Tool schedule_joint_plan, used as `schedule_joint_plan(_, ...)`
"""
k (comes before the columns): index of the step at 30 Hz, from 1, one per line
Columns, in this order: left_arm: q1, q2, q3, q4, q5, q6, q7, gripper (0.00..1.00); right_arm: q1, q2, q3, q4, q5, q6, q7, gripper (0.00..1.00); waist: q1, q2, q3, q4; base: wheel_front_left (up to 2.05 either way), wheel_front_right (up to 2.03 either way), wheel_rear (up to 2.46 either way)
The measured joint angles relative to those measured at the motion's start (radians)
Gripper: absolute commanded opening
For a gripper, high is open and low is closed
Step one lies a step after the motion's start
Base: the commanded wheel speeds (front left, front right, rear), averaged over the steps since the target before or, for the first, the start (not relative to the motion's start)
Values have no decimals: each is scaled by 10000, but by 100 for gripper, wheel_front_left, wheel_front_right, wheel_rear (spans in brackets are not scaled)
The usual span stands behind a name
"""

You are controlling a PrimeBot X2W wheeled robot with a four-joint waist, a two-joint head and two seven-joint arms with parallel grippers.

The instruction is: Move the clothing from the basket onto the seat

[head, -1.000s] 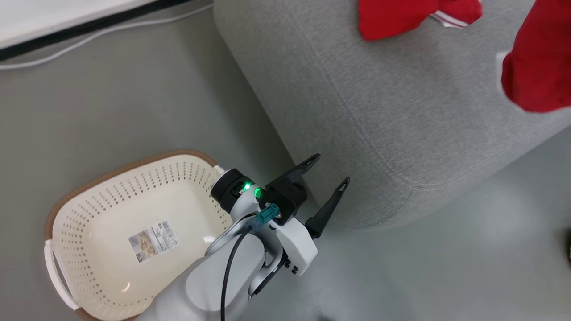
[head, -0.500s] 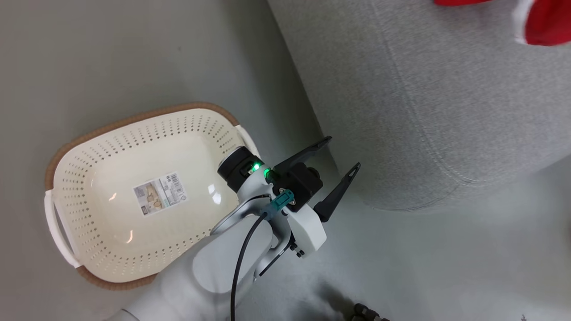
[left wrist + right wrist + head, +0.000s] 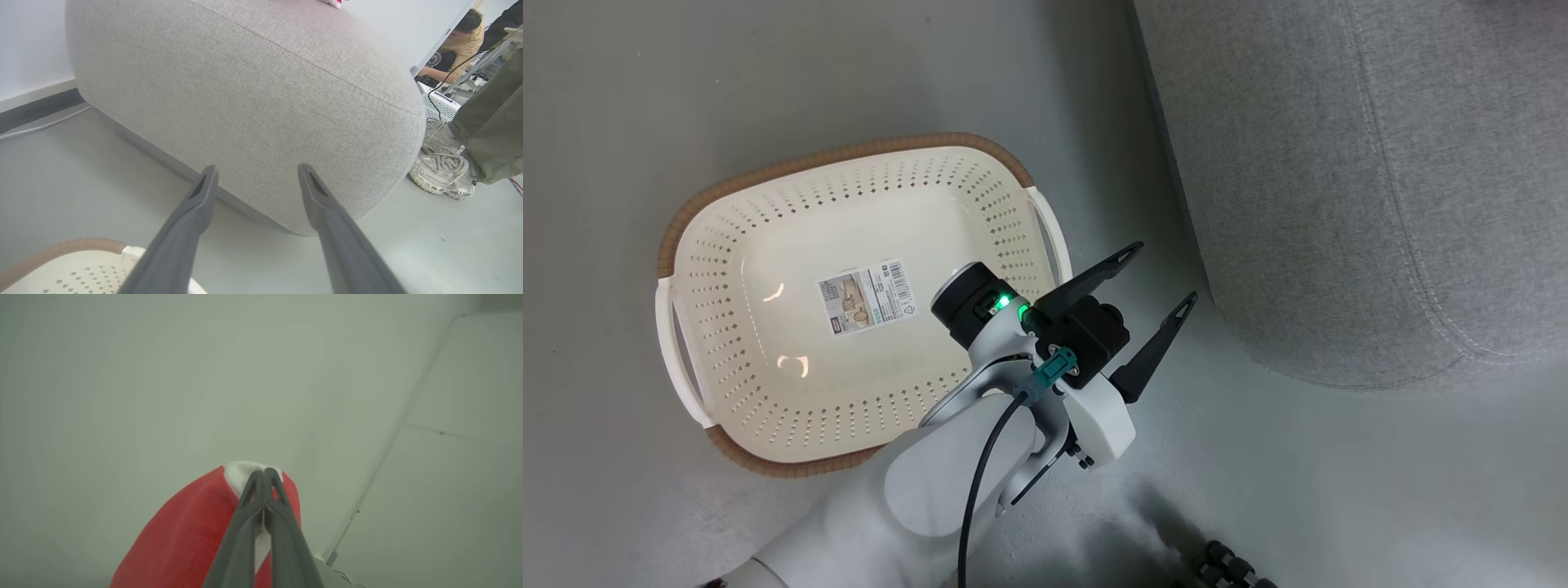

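Right jaws pinch clothing (image 3: 175, 539); basket (image 3: 866, 184) lies lengthwise left to right.

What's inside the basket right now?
Inside the basket there is just a paper label stuck on its base, and nothing else in the visible part. The left arm covers one corner of the basket, so that patch cannot be checked.

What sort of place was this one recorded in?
Probably a lab or test room, not a home: grey sofa on bare smooth floor, a person bent over equipment, another's shoe by the sofa.
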Motion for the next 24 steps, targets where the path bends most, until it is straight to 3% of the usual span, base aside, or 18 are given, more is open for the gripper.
schedule_joint_plan(4,-2,6,-10,-17,-2,169,0,100,228,293,190,107,194,0,-2,0,0,0,235,147,0,0,0)
schedule_joint_plan(9,-37,10,-23,-148,-86,257,0,100,862,934,1183,69,1083,0,0,0,0,0,406,317,0,0,0)
schedule_joint_plan(19,-23,2,-81,-516,-251,332,0,100,2867,1085,2188,-65,2372,0,0,0,0,0,31,714,0,0,0)
schedule_joint_plan(20,-13,2,-42,-560,-251,334,0,100,3044,1110,2224,-77,2468,0,0,19,-1,0,-43,745,0,0,0)
schedule_joint_plan(21,0,0,13,-642,-247,332,0,100,3227,1110,2314,-75,2550,0,0,46,0,0,-122,779,0,0,0)
schedule_joint_plan(22,15,-12,79,-708,-247,332,0,100,3410,1135,2332,-84,2669,0,0,85,0,0,-208,813,0,0,0)
schedule_joint_plan(23,36,-19,138,-746,-247,334,0,100,3583,1154,2332,-109,2757,0,0,100,0,0,-298,847,0,0,0)
schedule_joint_plan(24,86,-25,221,-794,-245,336,0,100,3765,1149,2389,-153,2767,0,0,100,0,0,-392,882,0,0,0)
